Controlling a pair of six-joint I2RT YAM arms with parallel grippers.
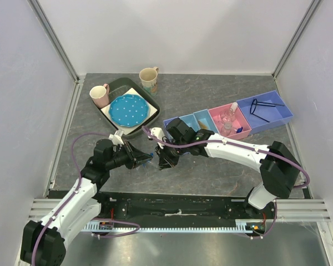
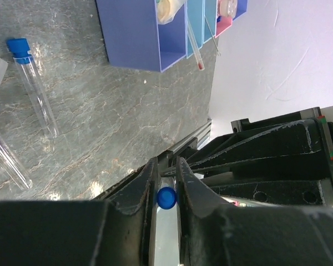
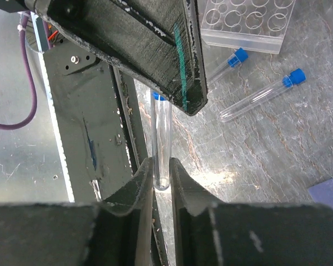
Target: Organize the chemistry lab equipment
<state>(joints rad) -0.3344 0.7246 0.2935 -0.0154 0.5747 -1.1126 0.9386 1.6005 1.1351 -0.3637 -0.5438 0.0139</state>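
Both pincers are clenched on one tube [image 3: 162, 133], in front of the left end of the bins [image 1: 277, 119]. The left pincer [image 2: 165, 169] grips its blue cap. The right pincer [image 3: 161, 163] grips its rounded bottom.

There are four bins in a row on the counter [image 1: 211, 172]. One dark tray [image 1: 121, 83] sits well left of them. It carries one dotted plate [image 1: 126, 109], with two mugs [image 1: 100, 95] [image 1: 149, 78] at its far side. One wire frame [image 1: 265, 104] lies in the rightmost bin. One clear rack [image 3: 247, 33] stands off the bins' left end. One flask [image 1: 228, 114] is in the pink bin. Two loose tubes [image 3: 261, 94] [image 3: 228, 62] lie near the bins' left end.
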